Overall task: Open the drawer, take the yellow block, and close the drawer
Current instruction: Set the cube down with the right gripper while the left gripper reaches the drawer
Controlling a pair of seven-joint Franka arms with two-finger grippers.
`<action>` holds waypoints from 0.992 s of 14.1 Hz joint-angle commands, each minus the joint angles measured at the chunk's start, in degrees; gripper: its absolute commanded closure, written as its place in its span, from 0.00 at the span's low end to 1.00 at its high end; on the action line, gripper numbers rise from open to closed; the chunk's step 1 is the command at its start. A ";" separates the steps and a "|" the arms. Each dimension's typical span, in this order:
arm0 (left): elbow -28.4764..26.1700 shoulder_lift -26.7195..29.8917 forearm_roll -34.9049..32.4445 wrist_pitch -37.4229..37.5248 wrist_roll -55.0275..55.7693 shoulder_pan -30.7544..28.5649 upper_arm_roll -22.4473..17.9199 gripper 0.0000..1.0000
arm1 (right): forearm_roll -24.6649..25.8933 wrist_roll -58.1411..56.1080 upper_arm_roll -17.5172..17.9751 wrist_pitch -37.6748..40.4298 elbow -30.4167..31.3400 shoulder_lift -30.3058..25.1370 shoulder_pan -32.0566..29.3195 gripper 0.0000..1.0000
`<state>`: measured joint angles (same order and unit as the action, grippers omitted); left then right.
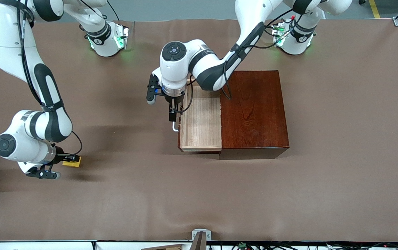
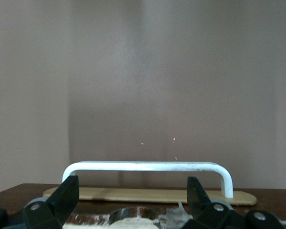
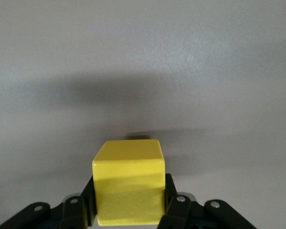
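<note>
The dark reddish-brown box [image 1: 254, 111] stands mid-table with its pale-wood drawer [image 1: 200, 121] pulled out toward the right arm's end; the tray looks empty. Its white handle [image 1: 175, 127] shows in the left wrist view [image 2: 148, 166]. My left gripper [image 1: 172, 116] is open at the handle, its fingertips [image 2: 69, 191] spread just short of the bar and holding nothing. My right gripper [image 1: 69, 159] is shut on the yellow block [image 1: 72, 162], low over the table at the right arm's end. The right wrist view shows the block [image 3: 128, 181] clamped between both fingers [image 3: 174, 200].
Brown cloth [image 1: 199, 194] covers the table. The left arm [image 1: 216, 66] reaches over the box's farther corner. A mount bracket [image 1: 200, 238] sits at the table edge nearest the camera.
</note>
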<state>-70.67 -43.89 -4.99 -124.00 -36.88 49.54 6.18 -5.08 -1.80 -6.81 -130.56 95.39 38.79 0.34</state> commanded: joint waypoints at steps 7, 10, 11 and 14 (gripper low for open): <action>1.15 -1.38 -0.29 -0.02 -0.30 0.03 -0.20 0.00 | -1.68 -1.37 1.01 -2.16 -1.35 1.82 -1.13 0.00; 1.24 -0.85 0.94 2.09 -0.12 -0.14 -0.29 0.00 | -1.68 -1.45 1.01 -1.81 -1.26 1.55 -1.04 0.00; 1.24 -0.76 1.03 2.70 -0.12 -0.40 -0.29 0.00 | -1.60 -1.45 1.01 -1.63 -1.18 1.38 -0.96 0.00; 1.24 -0.24 1.12 4.90 -0.04 -0.67 -0.29 0.00 | -1.51 -1.63 1.01 0.64 -1.00 0.15 -0.78 0.00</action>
<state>-70.31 -44.69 -4.58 -122.13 -36.74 49.11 6.12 -5.87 -2.13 -6.60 -132.24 94.70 40.25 0.34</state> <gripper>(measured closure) 0.000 0.000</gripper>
